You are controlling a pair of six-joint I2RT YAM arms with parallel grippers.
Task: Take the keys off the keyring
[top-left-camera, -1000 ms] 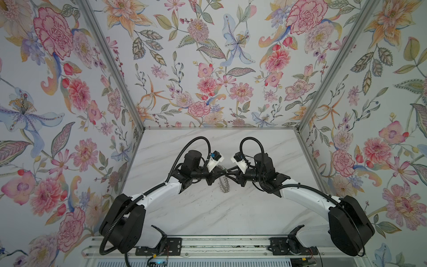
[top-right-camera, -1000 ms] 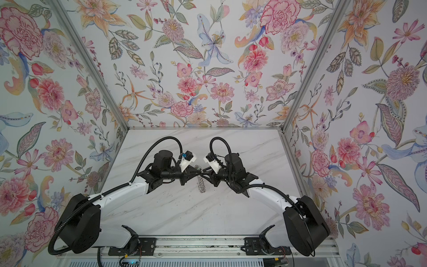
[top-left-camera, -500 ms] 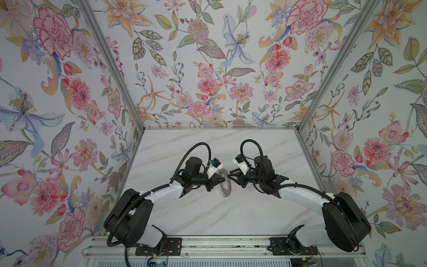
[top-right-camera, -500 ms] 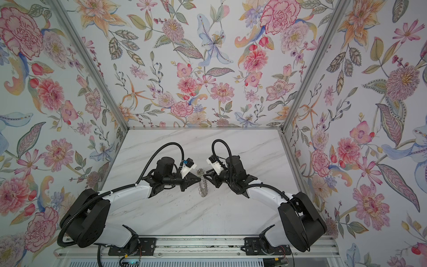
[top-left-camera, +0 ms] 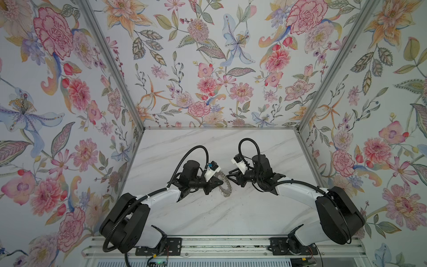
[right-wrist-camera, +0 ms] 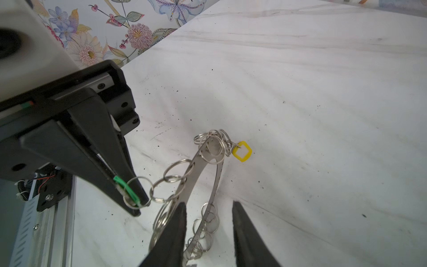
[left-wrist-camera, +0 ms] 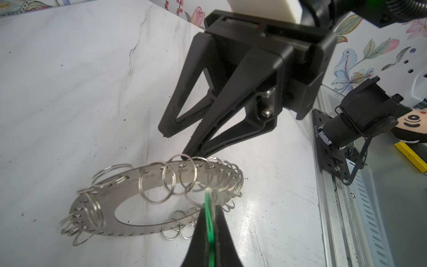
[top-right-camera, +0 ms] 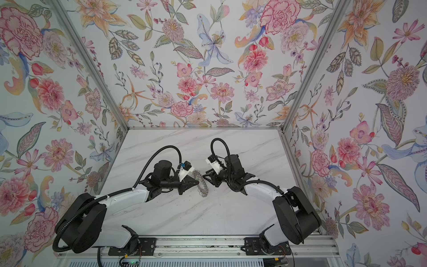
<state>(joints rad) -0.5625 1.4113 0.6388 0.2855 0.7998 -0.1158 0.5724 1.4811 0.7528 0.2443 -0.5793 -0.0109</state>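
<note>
Left pincer (right-wrist-camera: 138, 204) clamped on the green-tagged key (right-wrist-camera: 126, 187), which is chained by wire loops to the keyring (left-wrist-camera: 120, 191). The ring sits tilted, one edge on the counter (left-wrist-camera: 69, 92). Right pincer (right-wrist-camera: 208, 222): jaws apart beside the rim, not gripping. Yellow-tagged key (right-wrist-camera: 242, 151) at the far rim. Risk: pulling now drags the unbraced ring, or the tag slips.

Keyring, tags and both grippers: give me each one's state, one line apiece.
keyring, tipped up on edge
green tag, chained to the keyring by loops
yellow tag, on a loop at the keyring's rim
left gripper, shut on the green tag
right gripper, open, fingers both on one side of the keyring's rim
</note>
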